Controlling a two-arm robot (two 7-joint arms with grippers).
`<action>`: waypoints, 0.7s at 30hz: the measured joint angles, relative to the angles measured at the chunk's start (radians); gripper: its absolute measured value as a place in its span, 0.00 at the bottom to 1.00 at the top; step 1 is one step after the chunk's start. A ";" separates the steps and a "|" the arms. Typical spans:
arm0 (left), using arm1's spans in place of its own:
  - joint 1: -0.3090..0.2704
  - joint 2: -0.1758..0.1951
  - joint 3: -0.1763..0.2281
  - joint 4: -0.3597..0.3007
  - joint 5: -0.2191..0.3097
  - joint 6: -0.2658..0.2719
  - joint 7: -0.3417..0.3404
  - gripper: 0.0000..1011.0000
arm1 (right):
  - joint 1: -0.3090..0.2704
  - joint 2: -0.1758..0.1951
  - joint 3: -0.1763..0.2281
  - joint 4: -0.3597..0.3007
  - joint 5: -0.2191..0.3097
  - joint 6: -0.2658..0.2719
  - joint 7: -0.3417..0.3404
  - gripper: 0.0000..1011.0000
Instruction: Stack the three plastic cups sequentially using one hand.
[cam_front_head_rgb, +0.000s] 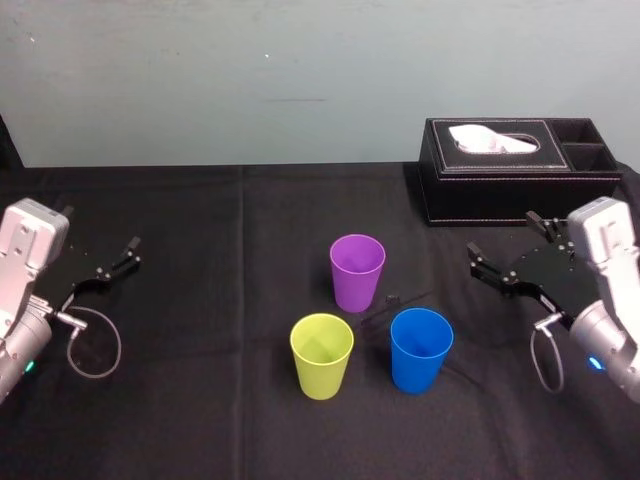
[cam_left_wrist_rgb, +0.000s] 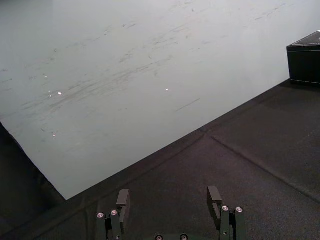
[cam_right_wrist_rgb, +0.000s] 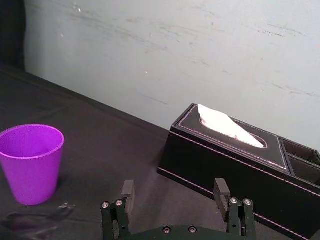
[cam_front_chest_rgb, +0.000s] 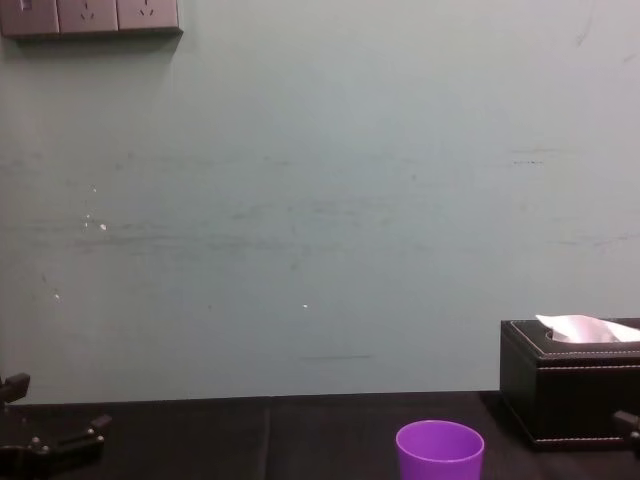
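While both arms hang low at the outer edges of the black-draped counter (cam_front_head_rgb: 200, 400), the three cups stand in the open middle between them. Farthest left, the left end effector (cam_front_head_rgb: 100, 228) hovers just over the cloth with its fingers spread wide and nothing between them. It points toward the far wall (cam_front_head_rgb: 250, 70), and its wrist view looks out on bare cloth and wall. It is well apart from every cup.

Next comes the yellow-green cup (cam_front_head_rgb: 321, 355), upright with its mouth up, the leftmost and one of the two nearer to the robot. Behind it and slightly to its right stands the purple cup (cam_front_head_rgb: 357, 272), the farthest of the three, also upright. Right of the yellow-green cup, close by but apart from it, stands the blue cup (cam_front_head_rgb: 420, 348), upright too. None of the cups touches another, and none is nested.

Further right, the right end effector (cam_front_head_rgb: 503, 235) is held above the counter, fingers wide apart and empty. It lies to the right of the blue and purple cups, clear of both, and its wrist view has the purple cup ahead and off to one side. Beyond it, at the counter's far right against the wall, sits a black tissue box (cam_front_head_rgb: 500, 195).
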 joint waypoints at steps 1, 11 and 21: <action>0.000 0.000 0.000 0.000 0.000 0.000 0.000 1.00 | -0.012 0.007 0.013 -0.013 0.019 0.001 0.016 0.99; 0.000 0.000 0.000 0.000 0.000 0.000 0.000 1.00 | -0.123 0.083 0.111 -0.118 0.143 -0.014 0.135 0.99; 0.000 0.000 0.000 0.000 0.000 0.000 0.000 1.00 | -0.245 0.167 0.169 -0.189 0.206 -0.084 0.287 0.99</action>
